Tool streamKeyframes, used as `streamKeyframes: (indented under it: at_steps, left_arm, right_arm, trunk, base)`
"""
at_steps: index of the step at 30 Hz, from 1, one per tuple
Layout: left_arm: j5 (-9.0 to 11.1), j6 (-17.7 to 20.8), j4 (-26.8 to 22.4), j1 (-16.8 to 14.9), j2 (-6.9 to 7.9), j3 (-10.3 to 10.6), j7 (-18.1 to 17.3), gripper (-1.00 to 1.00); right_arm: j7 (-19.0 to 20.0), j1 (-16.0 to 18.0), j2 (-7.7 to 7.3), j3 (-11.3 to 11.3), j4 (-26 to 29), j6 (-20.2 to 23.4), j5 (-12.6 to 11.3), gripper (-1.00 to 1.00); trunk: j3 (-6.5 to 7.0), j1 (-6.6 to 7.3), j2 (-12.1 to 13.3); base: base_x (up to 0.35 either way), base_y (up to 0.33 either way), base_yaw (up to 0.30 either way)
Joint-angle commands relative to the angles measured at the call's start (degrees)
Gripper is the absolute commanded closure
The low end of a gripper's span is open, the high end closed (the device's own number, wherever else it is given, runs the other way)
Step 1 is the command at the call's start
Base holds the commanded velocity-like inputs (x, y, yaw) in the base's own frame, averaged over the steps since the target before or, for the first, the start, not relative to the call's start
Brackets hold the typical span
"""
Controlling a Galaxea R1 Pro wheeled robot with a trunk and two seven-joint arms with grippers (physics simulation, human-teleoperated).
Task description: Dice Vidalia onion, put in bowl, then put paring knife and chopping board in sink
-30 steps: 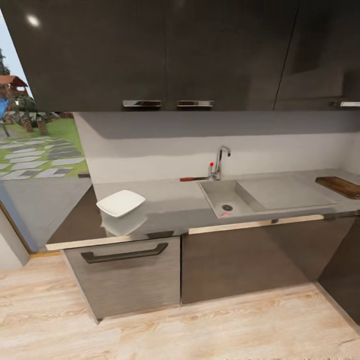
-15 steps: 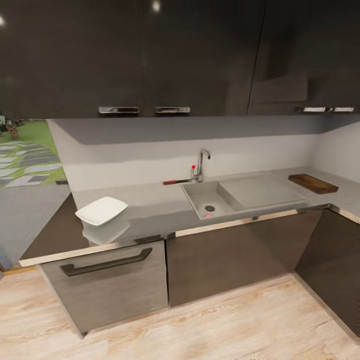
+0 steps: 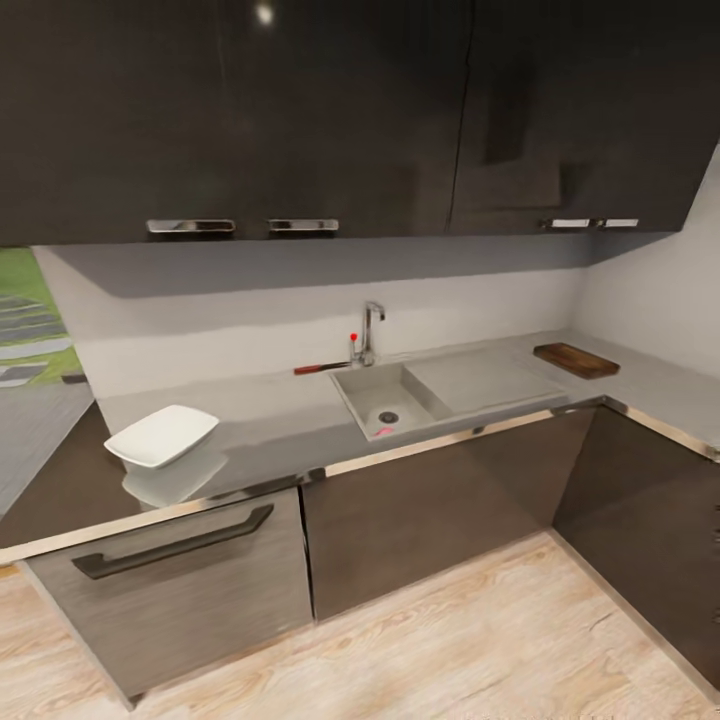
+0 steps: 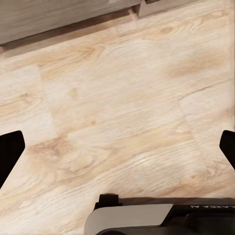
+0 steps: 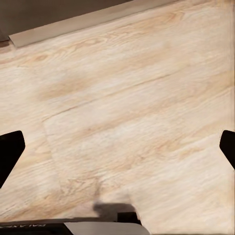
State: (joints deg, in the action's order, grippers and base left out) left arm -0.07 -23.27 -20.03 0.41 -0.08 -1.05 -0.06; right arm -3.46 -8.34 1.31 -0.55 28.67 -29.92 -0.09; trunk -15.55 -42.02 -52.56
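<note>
Two tools hang low over the pale wood floor (image 4: 122,98), the left tool (image 4: 117,152) and the right tool (image 5: 117,152) each with its dark fingertips spread wide to the picture's edges and nothing between them, so both look open and empty. From the head view, the rectangular matte grey sink (image 3: 372,385) serves as landmark in the long glossy dark grey worktop (image 3: 270,430): the small pinkish-red Vidalia onion (image 3: 383,431) lies inside the basin at its front edge, just beside the round drain. The slim paring knife with its reddish-brown handle (image 3: 320,368) lies on the worktop behind the sink's left corner, near the curved chrome faucet (image 3: 369,330). The shallow white square bowl (image 3: 162,436) sits well apart to the sink's left, and the brown wooden chopping board (image 3: 575,360) lies beyond the drainboard to the sink's right, near the corner. The step in hand seems to be the approach, with no grasp begun. To do it well, the base should square up close before the sink so the onion falls within easy reach, leaving room to raise an arm clear of the worktop's edge, then lower an open tool straight down beside the drain, since so small a ball may roll from a slanted pinch.
</note>
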Motion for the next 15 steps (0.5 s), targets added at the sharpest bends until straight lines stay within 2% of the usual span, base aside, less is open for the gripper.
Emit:
streamKeyframes:
  at_steps: [1, 15]
  left_arm:
    - [-0.02, -0.05, -0.10, 0.03, -0.01, -0.11, -0.01, -1.00]
    - [-0.01, -0.02, -0.10, 0.03, -0.01, -0.09, -0.03, -1.00]
  right_arm:
    - [-0.23, -0.01, 0.01, -0.06, 0.07, -0.05, 0.00, -1.00]
    - [-0.23, -0.01, 0.01, -0.06, 0.07, -0.05, 0.00, -1.00]
  trunk:
    - [-0.02, -0.01, -0.04]
    - [2.82, 3.06, 5.57]
  base:
    - [0.000, 0.000, -0.221]
    - [0.000, 0.000, -0.236]
